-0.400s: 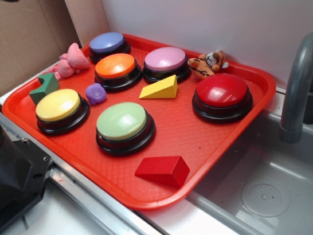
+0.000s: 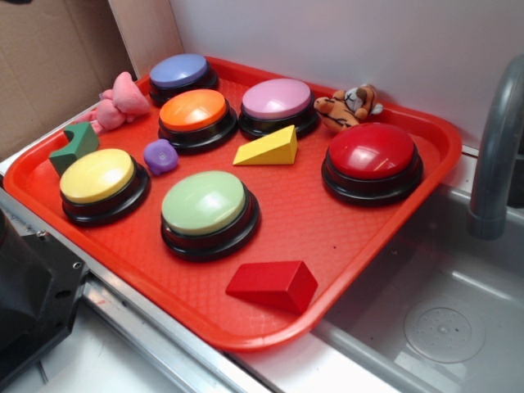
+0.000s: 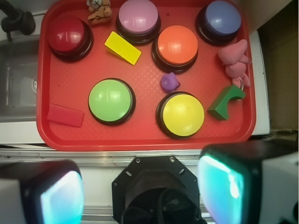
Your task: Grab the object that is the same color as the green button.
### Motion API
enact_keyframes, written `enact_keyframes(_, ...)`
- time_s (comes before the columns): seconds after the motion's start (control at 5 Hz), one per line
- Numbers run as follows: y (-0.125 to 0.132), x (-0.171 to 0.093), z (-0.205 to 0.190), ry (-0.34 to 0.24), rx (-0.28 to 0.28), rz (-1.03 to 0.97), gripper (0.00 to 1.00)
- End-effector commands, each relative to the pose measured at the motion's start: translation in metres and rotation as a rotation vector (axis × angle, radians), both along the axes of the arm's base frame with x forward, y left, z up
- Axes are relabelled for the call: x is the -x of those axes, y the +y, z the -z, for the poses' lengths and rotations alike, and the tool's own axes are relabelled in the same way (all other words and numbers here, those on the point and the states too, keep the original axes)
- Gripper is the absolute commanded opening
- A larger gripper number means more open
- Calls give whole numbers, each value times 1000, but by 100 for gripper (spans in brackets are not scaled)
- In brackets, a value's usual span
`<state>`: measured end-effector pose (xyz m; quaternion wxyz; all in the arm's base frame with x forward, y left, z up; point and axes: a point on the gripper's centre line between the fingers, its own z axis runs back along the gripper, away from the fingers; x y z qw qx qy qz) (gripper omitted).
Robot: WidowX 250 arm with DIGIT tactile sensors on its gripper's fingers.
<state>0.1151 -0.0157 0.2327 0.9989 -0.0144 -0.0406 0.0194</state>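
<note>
End effector [image 3: 140,186] is held open and empty, well short of the tray [image 3: 140,140], with the green block [image 3: 224,103] sat ahead-right beside the yellow button [image 3: 183,114].

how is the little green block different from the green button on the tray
The green block is dark green; the green button is a much paler green. The block is far smaller than the button. The block is angular with a curved notch cut into one side, while the button is a round dome on a black circular base. Both are green and both sit on the red tray.
</note>
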Motion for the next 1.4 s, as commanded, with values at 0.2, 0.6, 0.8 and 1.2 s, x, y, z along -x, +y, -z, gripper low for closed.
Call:
enact_keyframes(0.2, 57, -21, 32, -58, 88, -412, 100)
enact_keyframes(0.6, 100, -33, 73, -113, 58, -597, 100)
enact_keyframes(0.8, 118, -39, 94, -91, 43, -656, 100)
enact_keyframes(1.2, 142, -50, 133, -122, 14, -795, 100)
